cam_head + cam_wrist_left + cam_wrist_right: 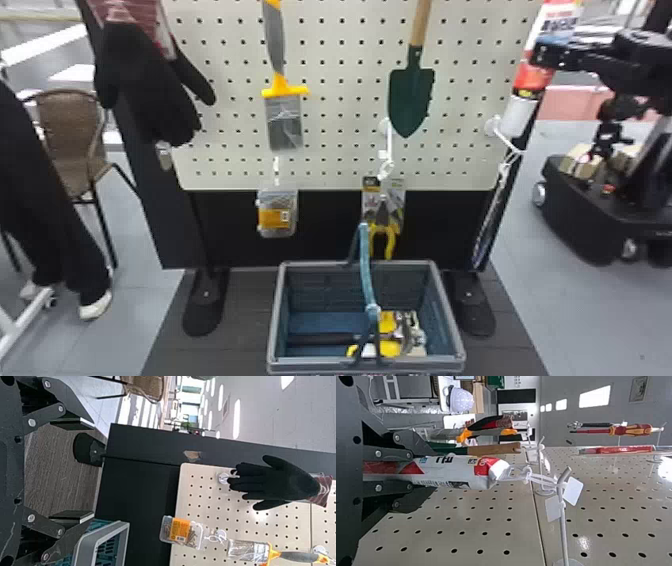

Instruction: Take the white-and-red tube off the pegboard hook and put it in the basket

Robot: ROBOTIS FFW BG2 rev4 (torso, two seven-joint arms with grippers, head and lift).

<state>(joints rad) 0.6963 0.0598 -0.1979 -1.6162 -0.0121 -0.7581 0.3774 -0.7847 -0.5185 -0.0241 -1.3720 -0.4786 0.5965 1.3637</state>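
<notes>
Gripping the tube (533,77) by the pegboard's (345,107) right edge, the right pincer (544,56) is pressing it between two black fingers. The tube is leaning slightly, and its tie (544,479) is looping around the white hook (563,528). Over on the left, the other pincer (73,470) is standing partly open. The basket (274,315) is sitting below the board, and some yellow-handled tools (387,347) are lying inside it.
</notes>
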